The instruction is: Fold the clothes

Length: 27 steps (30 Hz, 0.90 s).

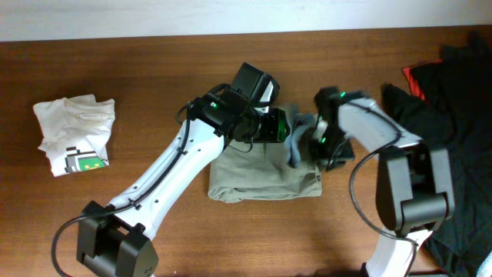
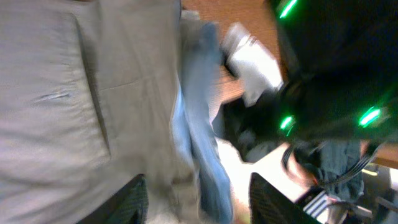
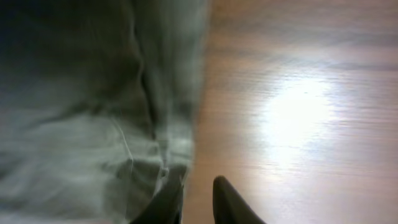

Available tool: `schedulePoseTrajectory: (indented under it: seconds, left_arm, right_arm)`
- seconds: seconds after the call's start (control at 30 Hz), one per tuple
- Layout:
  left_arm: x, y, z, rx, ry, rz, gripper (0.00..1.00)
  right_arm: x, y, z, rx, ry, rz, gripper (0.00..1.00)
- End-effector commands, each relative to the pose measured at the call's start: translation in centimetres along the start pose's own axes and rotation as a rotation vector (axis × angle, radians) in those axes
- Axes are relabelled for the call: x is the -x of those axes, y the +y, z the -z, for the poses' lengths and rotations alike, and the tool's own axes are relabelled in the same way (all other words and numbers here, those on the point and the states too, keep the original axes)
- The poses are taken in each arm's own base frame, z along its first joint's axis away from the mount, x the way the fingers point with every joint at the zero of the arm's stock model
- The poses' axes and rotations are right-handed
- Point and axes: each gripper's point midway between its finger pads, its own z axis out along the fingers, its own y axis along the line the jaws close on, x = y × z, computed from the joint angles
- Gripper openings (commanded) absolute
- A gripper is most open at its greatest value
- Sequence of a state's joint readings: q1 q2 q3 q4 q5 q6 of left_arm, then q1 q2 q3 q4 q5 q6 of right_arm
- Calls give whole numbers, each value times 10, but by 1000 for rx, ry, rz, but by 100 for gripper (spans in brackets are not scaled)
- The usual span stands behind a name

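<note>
The left gripper (image 2: 199,196) hangs spread wide over the trousers (image 1: 257,175), with pale blue lining bunched between its fingers (image 2: 134,202). The right gripper (image 3: 196,200) sits nearly closed at the khaki edge; I cannot tell whether it pinches cloth. The trousers lie mid-table (image 1: 154,69) in a rough rectangle with bare wood in front. A black-and-red pile (image 1: 450,108) crowds the right.

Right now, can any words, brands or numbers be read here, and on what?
None can be read.
Crumpled white cotton tee: green-and-black blocky print, too small to make out any letters.
Khaki-beige cotton trousers: no label visible; wrist views blurred.
</note>
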State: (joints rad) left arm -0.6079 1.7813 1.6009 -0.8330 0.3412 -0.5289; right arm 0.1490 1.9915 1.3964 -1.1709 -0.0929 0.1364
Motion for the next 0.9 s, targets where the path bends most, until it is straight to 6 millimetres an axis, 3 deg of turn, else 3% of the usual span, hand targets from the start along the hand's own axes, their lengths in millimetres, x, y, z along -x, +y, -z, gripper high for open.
schedulePoseTrajectory:
  seconds: [0.0,0.07,0.13,0.2,0.27,0.33,0.43,0.53,0.6,0.73,0.8,0.87]
  left_arm:
    - [2,-12,1,-46,4,-26,55]
    - [6,-6,3,-37,-5,-28,55]
    - [21,16,9,6,-44,10,55]
    - [40,51,18,118,-116,53,55]
    - [62,95,32,273,-214,98,57]
    - [86,130,31,340,-275,98,57]
    - [98,155,2,355,-259,60,57]
    - [83,183,-52,372,-145,33,57]
    - [67,199,-72,395,-76,53,57]
    - [30,221,-94,443,74,95,60]
    - [15,225,-92,461,133,112,61]
    - [-8,228,-86,488,225,137,61]
  right_arm:
    - [39,-24,78,3,-163,-66,23]
    - [46,-39,129,-22,-238,-96,23]
    - [44,-35,168,-10,-291,-82,23]
    - [33,-9,176,75,-268,38,24]
    - [20,31,169,217,-213,193,22]
    - [7,60,149,240,-141,253,22]
    - [-5,82,116,229,-60,256,22]
    - [-27,102,64,221,49,259,22]
    - [-40,108,39,224,97,271,22]
    - [-60,94,-13,178,163,227,22]
    - [-61,72,-34,84,161,152,22]
    - [-53,38,-50,-45,115,33,21]
